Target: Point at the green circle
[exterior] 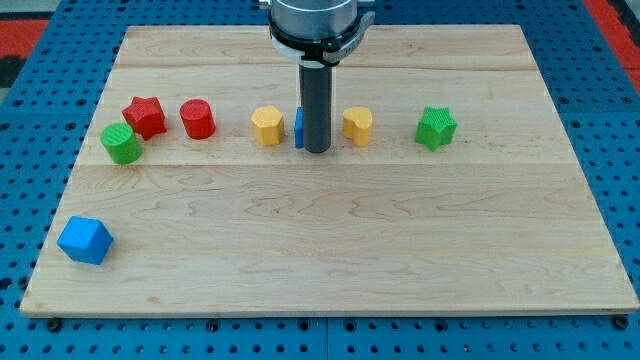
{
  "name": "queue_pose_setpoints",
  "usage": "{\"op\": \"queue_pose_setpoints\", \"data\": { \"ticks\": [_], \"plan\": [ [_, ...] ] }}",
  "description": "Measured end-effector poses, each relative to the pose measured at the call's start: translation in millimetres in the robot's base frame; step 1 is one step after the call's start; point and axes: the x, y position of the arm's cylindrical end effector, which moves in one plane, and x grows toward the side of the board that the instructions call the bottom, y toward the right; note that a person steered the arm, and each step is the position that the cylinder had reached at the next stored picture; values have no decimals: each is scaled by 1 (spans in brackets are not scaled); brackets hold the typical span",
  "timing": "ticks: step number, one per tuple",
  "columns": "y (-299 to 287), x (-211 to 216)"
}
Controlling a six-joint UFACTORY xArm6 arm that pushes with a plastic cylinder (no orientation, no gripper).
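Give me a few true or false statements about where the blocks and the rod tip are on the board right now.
1. My tip touches the green circle. False: it is near the view's middle, beside a blue block.
2. The red star sits next to the green circle. True.
3. The blue cube lies near the view's bottom left. True.
4. The green star is left of the red cylinder. False: it is far right.

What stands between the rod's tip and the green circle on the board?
In the camera view, between my tip and the green circle stand a yellow block, the red cylinder and the red star.
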Motion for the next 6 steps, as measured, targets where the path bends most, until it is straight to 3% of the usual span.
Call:
{"op": "queue_pose_setpoints", "data": {
  "ticks": [1, 2, 3, 4, 6],
  "plan": [
    [-10, 23],
    [-96, 55],
    [-236, 69],
    [-294, 70],
    [-271, 7]
  ]
}}
